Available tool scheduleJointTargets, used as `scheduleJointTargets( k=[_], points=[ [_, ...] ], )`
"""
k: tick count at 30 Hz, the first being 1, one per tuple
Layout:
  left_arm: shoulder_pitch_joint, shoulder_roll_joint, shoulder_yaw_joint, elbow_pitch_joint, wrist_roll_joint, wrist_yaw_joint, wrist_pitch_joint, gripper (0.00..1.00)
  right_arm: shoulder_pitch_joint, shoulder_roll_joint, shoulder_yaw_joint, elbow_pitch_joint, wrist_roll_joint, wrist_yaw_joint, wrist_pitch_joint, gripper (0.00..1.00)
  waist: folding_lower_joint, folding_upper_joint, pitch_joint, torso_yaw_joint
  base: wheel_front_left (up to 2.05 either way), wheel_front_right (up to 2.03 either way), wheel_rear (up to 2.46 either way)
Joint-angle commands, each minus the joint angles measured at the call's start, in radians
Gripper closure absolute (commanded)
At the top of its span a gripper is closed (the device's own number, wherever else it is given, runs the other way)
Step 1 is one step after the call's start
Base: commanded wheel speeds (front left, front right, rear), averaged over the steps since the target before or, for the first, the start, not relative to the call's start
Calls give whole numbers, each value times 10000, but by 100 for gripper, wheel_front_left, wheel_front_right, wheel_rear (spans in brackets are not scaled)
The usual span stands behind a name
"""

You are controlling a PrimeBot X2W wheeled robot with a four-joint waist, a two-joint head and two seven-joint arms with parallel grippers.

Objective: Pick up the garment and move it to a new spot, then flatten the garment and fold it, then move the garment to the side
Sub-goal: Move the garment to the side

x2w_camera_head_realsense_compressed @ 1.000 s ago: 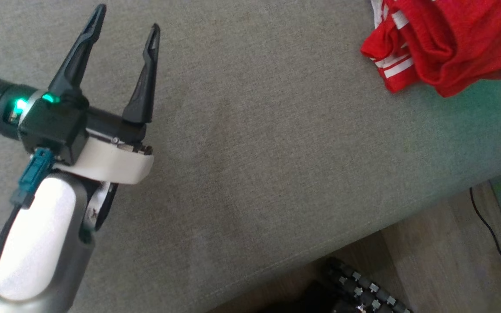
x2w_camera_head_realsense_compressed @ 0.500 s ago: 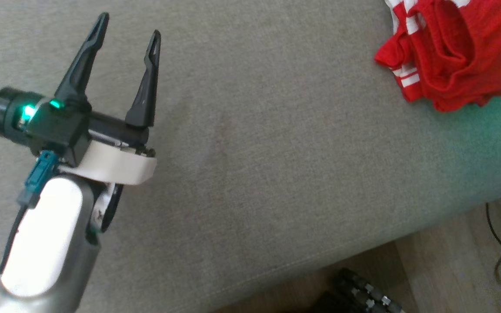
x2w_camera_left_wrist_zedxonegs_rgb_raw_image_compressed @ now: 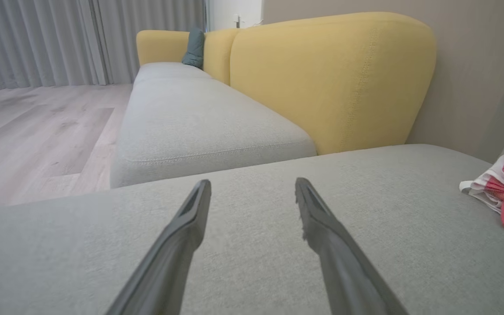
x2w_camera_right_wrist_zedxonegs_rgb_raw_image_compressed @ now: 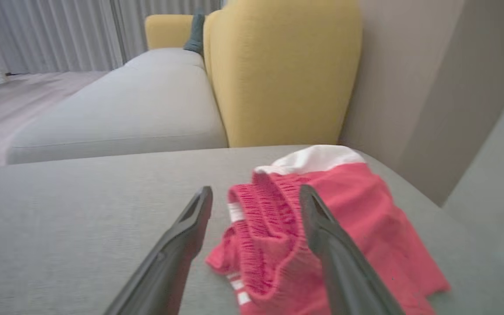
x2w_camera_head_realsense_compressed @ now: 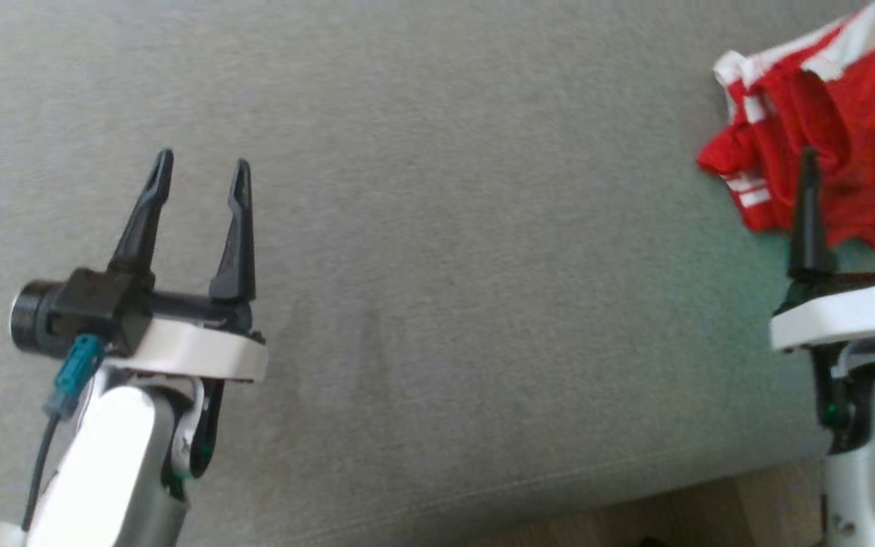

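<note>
Lighting: soft, even, moderately bright; no hard shadows on the grey sofa cushion [x2w_camera_head_realsense_compressed: 437, 266].
Head view: slightly soft, pale haze at top left, faint green cast on the cushion beside the right claw [x2w_camera_head_realsense_compressed: 846, 156].
Right wrist view: blurred throughout, red shorts [x2w_camera_right_wrist_zedxonegs_rgb_raw_image_compressed: 344, 227] and wall [x2w_camera_right_wrist_zedxonegs_rgb_raw_image_compressed: 409, 87] smeared.
Left wrist view: sharpest; fingers [x2w_camera_left_wrist_zedxonegs_rgb_raw_image_compressed: 177, 249] soft, edges stretched.

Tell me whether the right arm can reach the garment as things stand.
Probably yes. The right gripper is open, its fingers pointing at the garment on the cushion just ahead, and nothing lies between them.
</note>
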Motion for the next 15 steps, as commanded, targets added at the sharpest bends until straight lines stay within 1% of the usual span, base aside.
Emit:
scheduleJointTargets(
  k=[1, 6, 10, 15],
  points=[
    [16, 95, 466, -195, -96, 74, -109, 0, 164, 17, 453, -601, 61, -9, 71, 0, 0, 0, -541, 632, 0, 0, 0],
    [566, -30, 640, 68, -288, 222, -209, 0, 687, 63, 1339, -1014, 211, -9, 292, 0, 0, 0, -1109, 1374, 0, 0, 0],
    [1038, -76, 732, 231, -383, 281, -256, 0, 1166, 78, 1663, -1286, 326, -9, 404, 0, 0, 0, -1576, 1890, 0, 0, 0],
    [1391, -39, 765, 335, -396, 318, -272, 0, 1482, 82, 1716, -1451, 452, -9, 528, 0, 0, 0, -1942, 2055, 0, 0, 0]
  ],
)
